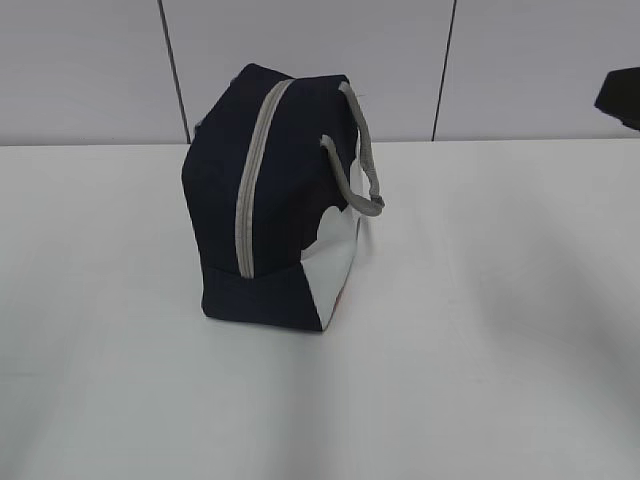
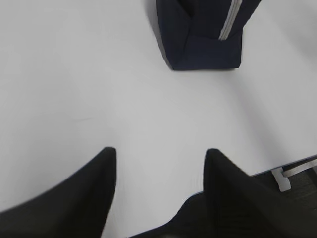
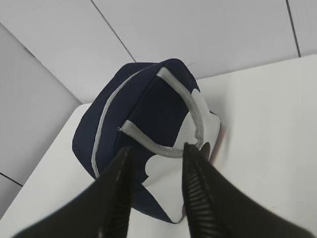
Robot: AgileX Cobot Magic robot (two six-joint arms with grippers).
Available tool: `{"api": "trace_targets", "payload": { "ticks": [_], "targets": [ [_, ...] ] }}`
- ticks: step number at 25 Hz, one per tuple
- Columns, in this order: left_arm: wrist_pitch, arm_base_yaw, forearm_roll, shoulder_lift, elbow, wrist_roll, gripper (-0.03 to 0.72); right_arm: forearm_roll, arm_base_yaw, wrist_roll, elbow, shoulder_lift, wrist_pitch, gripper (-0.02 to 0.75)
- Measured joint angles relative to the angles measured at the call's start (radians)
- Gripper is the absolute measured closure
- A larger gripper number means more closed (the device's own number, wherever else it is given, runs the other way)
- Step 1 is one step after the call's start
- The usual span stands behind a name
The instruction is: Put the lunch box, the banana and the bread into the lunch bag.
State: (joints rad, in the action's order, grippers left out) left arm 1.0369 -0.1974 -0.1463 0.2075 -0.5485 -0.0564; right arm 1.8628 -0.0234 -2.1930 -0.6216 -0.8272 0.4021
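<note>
The lunch bag (image 1: 270, 200) stands on the white table (image 1: 500, 320), navy with a white side panel, grey handles (image 1: 368, 170) and a grey zipper (image 1: 250, 190) that runs shut over its end. My left gripper (image 2: 161, 151) is open over bare table, with the lunch bag (image 2: 198, 39) well ahead of it. From higher up, my right gripper (image 3: 158, 148) looks down at the lunch bag (image 3: 148, 99); its jaws are open, apart from the bag and holding nothing. The lunch box, the banana and the bread are out of view.
A grey panelled wall (image 1: 320, 60) rises behind the table. A dark piece of an arm (image 1: 620, 95) shows at the right edge of the exterior view. The table's near edge (image 2: 292, 166) lies by my left gripper.
</note>
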Motion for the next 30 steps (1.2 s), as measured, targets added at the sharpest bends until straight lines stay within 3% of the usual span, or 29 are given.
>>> {"api": "trace_targets", "payload": {
  "ticks": [8, 22, 24, 26, 30],
  "targets": [
    [-0.002, 0.000, 0.003, 0.000, 0.000, 0.002, 0.337, -0.015, 0.000, 0.011, 0.132, 0.124, -0.247, 0.495],
    [-0.006, 0.000, 0.003, 0.000, 0.000, 0.002, 0.401, -0.064, -0.055, 0.089, 0.291, 0.130, -0.328, 0.495],
    [-0.006, 0.000, 0.003, 0.000, 0.000, 0.002, 0.401, -0.190, -0.055, 0.236, 0.294, 0.130, -0.328, 0.495],
    [-0.006, 0.000, 0.003, 0.000, 0.000, 0.002, 0.401, -0.393, -0.055, 0.453, 0.296, 0.130, -0.326, 0.495],
    [-0.006, 0.000, 0.003, 0.000, 0.000, 0.002, 0.418, -0.977, -0.060, 1.026, 0.296, 0.131, -0.409, 0.495]
  ]
}}
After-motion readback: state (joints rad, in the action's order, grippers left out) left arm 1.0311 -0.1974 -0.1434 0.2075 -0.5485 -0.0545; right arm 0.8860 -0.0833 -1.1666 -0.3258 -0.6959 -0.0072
